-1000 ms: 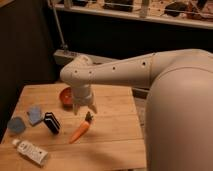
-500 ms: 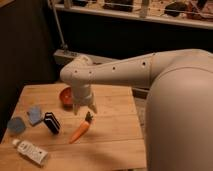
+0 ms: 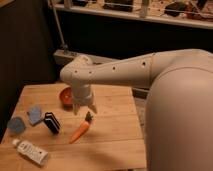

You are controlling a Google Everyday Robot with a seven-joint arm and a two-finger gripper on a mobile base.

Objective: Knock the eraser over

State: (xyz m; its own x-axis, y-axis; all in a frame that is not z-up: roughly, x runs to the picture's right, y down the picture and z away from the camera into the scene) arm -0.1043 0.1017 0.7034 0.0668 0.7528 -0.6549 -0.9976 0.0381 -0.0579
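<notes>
The gripper (image 3: pixel 84 108) hangs with its fingers seemingly spread and empty, the eraser (image 3: pixel 51 122) standing left of them, the carrot (image 3: pixel 80 131) just below.

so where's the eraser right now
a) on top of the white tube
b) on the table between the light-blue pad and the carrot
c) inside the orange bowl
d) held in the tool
b: the eraser sits on the wooden table between the light-blue pad and the carrot. The open tool hangs apart from it, by the carrot's green top.
</notes>
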